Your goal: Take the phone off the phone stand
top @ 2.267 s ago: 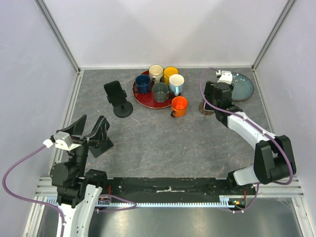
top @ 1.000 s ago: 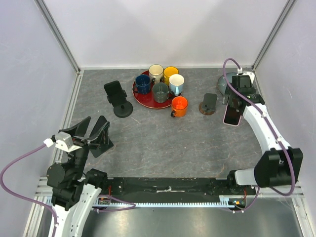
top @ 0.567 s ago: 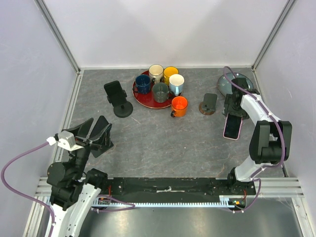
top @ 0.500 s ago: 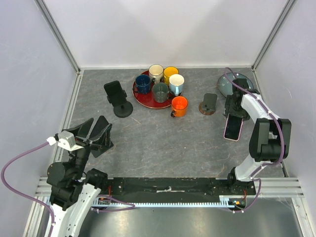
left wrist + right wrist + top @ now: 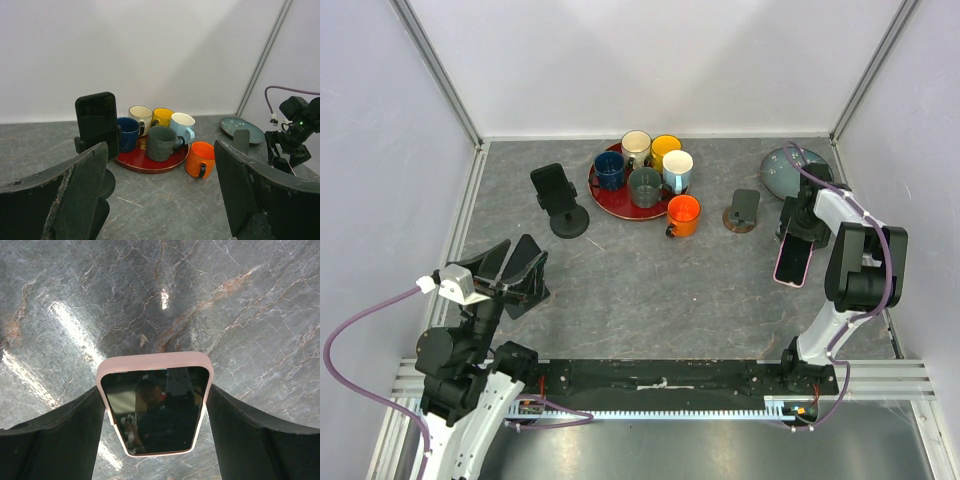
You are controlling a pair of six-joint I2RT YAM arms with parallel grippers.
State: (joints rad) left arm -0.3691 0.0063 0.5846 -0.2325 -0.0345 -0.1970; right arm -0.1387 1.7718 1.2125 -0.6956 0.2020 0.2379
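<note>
A phone in a pink case (image 5: 793,262) is held over the table at the right, screen up, clear of the small brown phone stand (image 5: 741,212). That stand is empty. My right gripper (image 5: 797,236) is shut on the phone (image 5: 155,405), one finger pressed on each long side. Whether the phone's far end touches the table I cannot tell. The left gripper (image 5: 508,262) hovers open at the near left with nothing between its fingers (image 5: 75,195). In the left wrist view the empty stand (image 5: 242,140) shows at the right.
A second, dark phone (image 5: 553,187) stands on a black stand (image 5: 569,222) at the back left. A red tray (image 5: 610,198) holds several mugs, and an orange mug (image 5: 683,213) sits beside it. A blue-grey plate (image 5: 788,170) lies at the back right, near the wall.
The right gripper, earlier at the brown stand, has carried the pink phone off it, to the right and nearer. The left arm has barely moved.
</note>
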